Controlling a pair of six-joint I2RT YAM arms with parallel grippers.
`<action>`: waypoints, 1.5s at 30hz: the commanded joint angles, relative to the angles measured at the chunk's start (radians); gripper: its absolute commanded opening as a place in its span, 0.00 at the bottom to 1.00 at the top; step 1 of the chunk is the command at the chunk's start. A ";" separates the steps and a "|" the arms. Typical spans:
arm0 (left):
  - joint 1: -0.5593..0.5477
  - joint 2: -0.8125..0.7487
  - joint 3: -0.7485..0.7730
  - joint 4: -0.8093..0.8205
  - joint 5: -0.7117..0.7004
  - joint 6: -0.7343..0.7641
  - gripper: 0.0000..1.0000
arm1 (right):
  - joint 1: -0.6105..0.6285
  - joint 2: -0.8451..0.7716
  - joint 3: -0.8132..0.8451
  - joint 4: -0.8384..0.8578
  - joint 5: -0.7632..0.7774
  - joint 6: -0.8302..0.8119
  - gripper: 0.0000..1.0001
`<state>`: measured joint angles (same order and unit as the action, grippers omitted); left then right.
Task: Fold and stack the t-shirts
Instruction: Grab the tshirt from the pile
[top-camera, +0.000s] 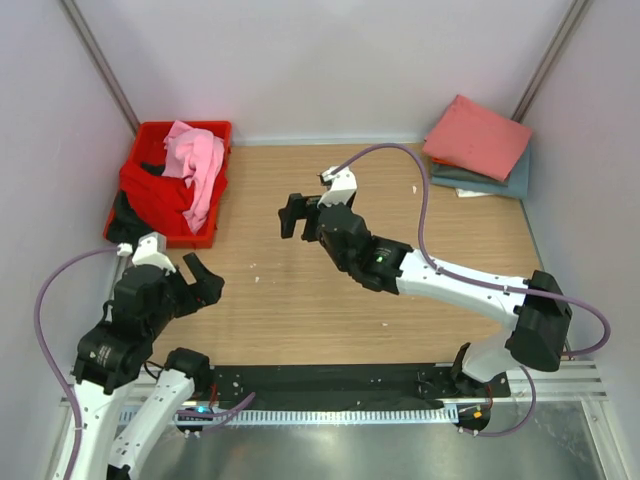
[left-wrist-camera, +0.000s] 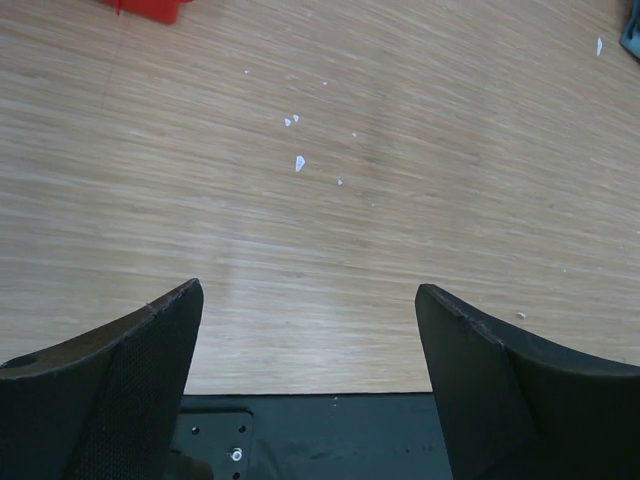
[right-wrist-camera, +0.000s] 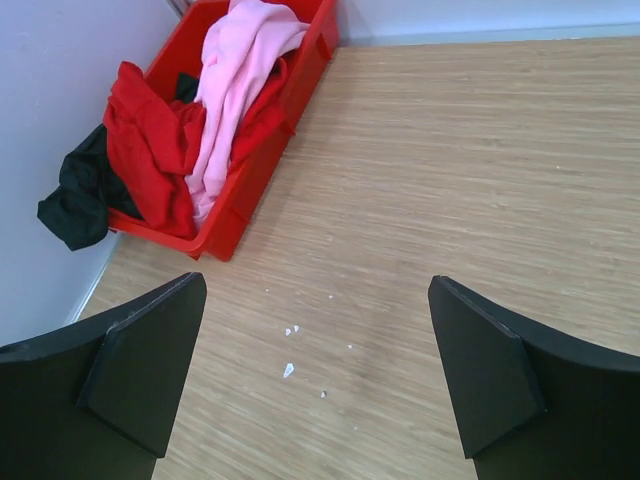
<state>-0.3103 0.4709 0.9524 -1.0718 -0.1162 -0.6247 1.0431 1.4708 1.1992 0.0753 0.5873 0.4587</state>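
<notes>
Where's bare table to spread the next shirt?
The table is bare between the red crate and the folded stack, and along the near edge. Crowded: far-left corner, shirts spilling over the crate; the right tool hovers mid-table.

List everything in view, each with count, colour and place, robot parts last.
table: one, light wood
crate: one, red, far left corner of the table
pink shirt: one, light pink, crumpled on top in the crate
red shirt: one, bright red, in the crate
black shirt: one, black, spilling over the crate's near left corner
grey-blue shirt: one, grey-blue, folded, far right corner
salmon shirt: one, salmon pink, folded, on the grey-blue shirt
crumbs: several, white, mid-table
left gripper: one, black, open, empty, near left
right gripper: one, black, open, empty, over mid-table
</notes>
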 joint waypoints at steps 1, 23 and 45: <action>0.007 -0.021 0.015 0.010 -0.043 -0.018 0.88 | -0.005 -0.070 -0.002 0.050 -0.012 0.014 1.00; 0.098 0.842 0.767 0.225 -0.266 0.120 0.98 | -0.021 -0.372 -0.119 -0.110 -0.032 -0.037 1.00; 0.410 1.507 0.978 0.176 -0.123 0.099 0.56 | -0.028 -0.584 -0.414 -0.279 -0.159 0.173 1.00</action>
<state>0.1036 2.0167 1.9491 -0.9016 -0.2386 -0.5167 1.0168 0.8879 0.7895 -0.2256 0.4286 0.6056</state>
